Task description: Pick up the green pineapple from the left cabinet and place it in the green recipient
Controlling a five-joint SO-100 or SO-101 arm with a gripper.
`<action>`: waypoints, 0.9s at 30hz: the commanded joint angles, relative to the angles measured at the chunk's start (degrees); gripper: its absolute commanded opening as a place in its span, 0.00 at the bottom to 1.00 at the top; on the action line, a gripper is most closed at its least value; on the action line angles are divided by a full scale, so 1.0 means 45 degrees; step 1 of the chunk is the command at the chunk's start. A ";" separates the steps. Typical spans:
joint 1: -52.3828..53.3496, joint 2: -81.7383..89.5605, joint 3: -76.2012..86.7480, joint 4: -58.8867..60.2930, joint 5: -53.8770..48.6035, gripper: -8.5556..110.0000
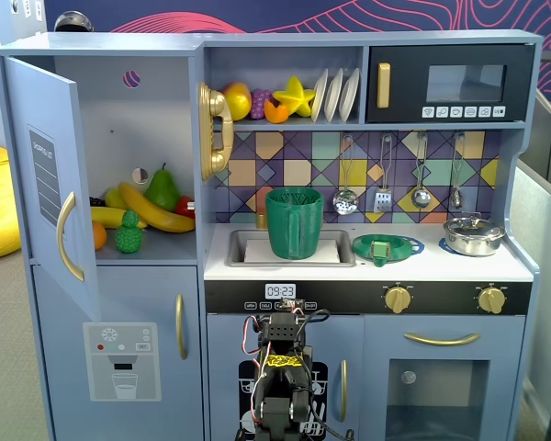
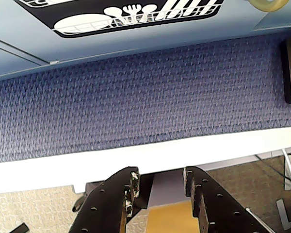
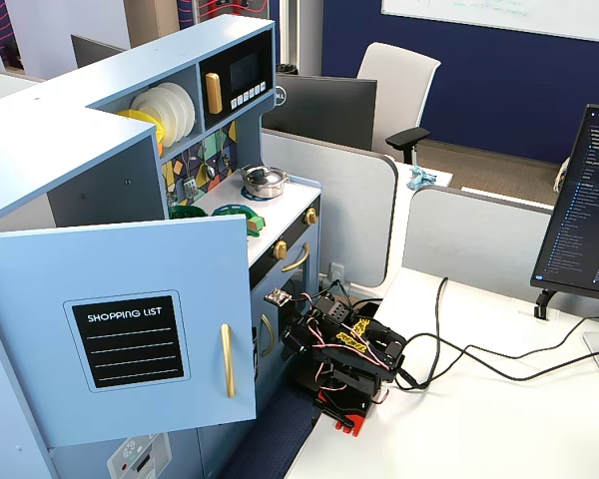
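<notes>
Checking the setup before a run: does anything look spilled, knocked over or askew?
Nothing stands out. The left cabinet door hangs open, the green pineapple stands on its shelf, and the green recipient stands upright in the sink.

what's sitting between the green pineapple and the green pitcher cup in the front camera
In the front fixed view, the green pineapple sits in the open cabinet; the cabinet's side wall and a gold toy phone on it separate it from the green recipient in the sink.

green pineapple [image 1: 129, 233]: bumpy matt plastic | green recipient [image 1: 293, 223]: ribbed, slightly glossy plastic | left cabinet [image 1: 101, 184]: smooth matt painted board, glossy gold handle | pot [image 1: 474, 235] at 3 o'clock: shiny metal | gripper [image 2: 160, 187]: matt black plastic | carpet [image 2: 136, 102]: rough woven cloth
</notes>
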 commanded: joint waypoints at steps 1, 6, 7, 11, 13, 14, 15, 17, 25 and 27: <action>0.0176 -0.0117 0.0117 0.2051 0.1094 0.07; 0.0176 -0.0117 0.0117 0.2051 0.1094 0.07; 0.0176 -0.0117 0.0117 0.2051 0.1094 0.07; 0.0176 -0.0117 0.0117 0.2051 0.1094 0.07; 0.0098 -0.0117 0.0117 0.2051 0.1035 0.07; -0.0098 -0.0117 0.0117 0.2070 0.0859 0.07; -0.0469 -0.0137 0.0098 0.2031 0.0352 0.07; -0.1602 -0.0156 0.0000 0.1133 0.0000 0.07; -0.7070 -0.1602 -0.2012 -0.7461 -0.1562 0.11; -0.7910 -0.3125 -0.3262 -0.9473 -0.1387 0.13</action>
